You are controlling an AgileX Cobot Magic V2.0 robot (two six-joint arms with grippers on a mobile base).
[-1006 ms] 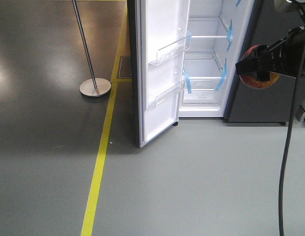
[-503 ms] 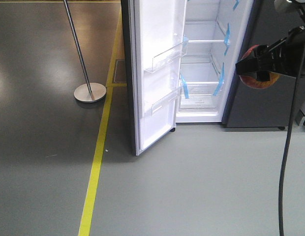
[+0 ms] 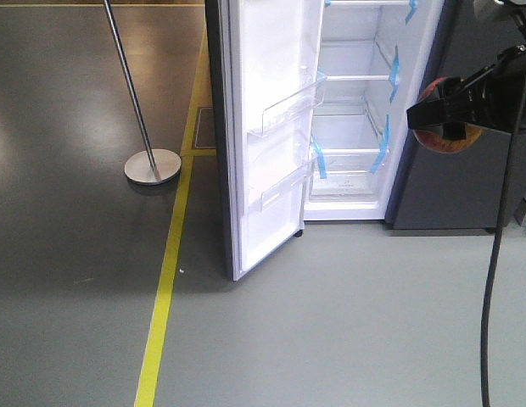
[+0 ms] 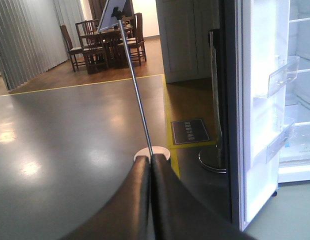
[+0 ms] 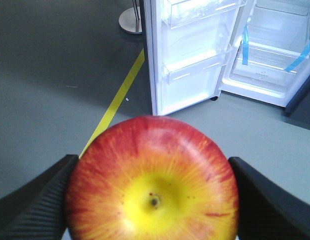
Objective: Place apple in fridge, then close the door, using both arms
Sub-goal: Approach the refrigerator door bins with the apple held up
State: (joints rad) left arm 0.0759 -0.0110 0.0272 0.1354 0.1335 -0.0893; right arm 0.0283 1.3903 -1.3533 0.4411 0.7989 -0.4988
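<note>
Glossy red apple, yellow-streaked around its pit, gripped between black fingers.

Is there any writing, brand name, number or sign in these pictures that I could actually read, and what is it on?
Nothing here can be read clearly.
On the dark rectangular floor plate beside the yellow line: pale rows of writing, too blurred to read.
On the white bottom inside the tall dark grey fridge: a small dark marking, too small to read.
On the red and yellow glossy apple: no sticker or label in view.
</note>
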